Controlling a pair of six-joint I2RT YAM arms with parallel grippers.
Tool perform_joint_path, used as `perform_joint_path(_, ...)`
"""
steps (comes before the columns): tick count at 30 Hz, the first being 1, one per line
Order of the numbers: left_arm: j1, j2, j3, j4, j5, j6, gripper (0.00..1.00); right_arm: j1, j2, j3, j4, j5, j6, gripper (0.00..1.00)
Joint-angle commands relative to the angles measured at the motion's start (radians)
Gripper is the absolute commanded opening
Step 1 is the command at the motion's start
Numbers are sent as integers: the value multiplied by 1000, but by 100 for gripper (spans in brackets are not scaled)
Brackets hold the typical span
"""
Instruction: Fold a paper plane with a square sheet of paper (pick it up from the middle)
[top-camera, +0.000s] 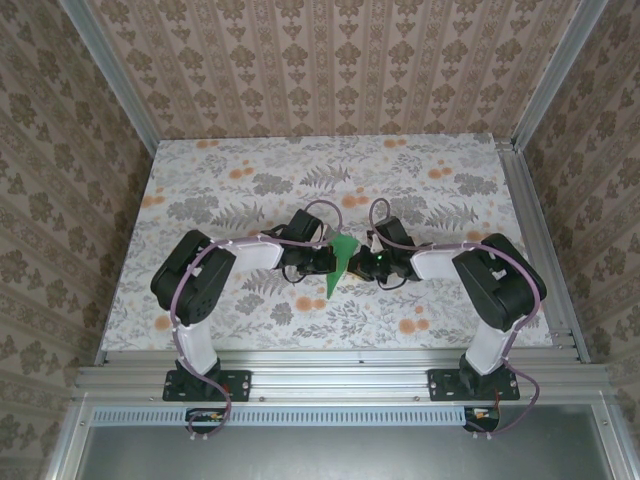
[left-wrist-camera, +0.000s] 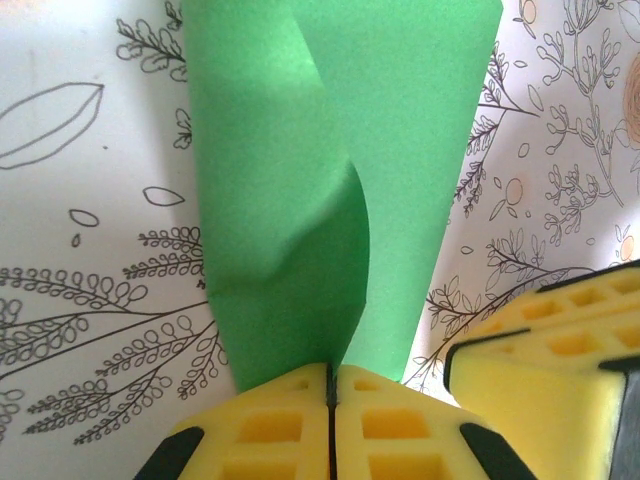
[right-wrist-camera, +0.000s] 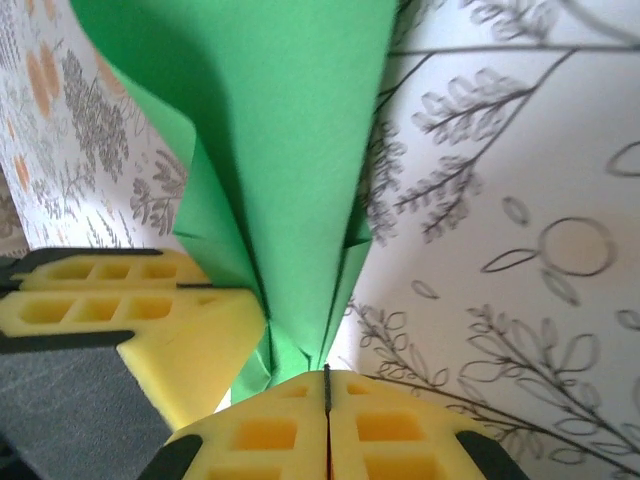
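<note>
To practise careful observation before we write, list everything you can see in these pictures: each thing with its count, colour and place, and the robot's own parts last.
paper plane: one, bright green, folded narrow and pointed, at the table's middle between the two hands.
table: one, pale with grey and orange floral print, under the arms.
walls: three, beige patterned wallpaper, at the table's left, back and right.
frame rails: silver metal, along the table's near edge and sides.
left arm: one, black and white, reaching inward from the near rail.
right arm: one, black and white, mirrored.
left hand: yellow pads, shut on the paper plane.
right hand: yellow pads, opening at the paper plane.
</note>
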Motion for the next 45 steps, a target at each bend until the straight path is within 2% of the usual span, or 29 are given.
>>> perform_joint_path(1, 12, 19, -10, -51, -22, 36, 8, -3, 10, 8, 39, -26, 33, 10)
perform_joint_path(13, 10, 7, 15, -67, -9, 48, 8, -3, 98, 61, 55, -58, 39, 11)
perform_joint_path(32, -12, -7, 54, -63, 14, 53, 8, 1, 116, 53, 32, -59, 21, 7)
perform_joint_path(45, -17, 13, 62, -79, 2, 60, 8, 0, 103, 39, 45, -63, 23, 7)
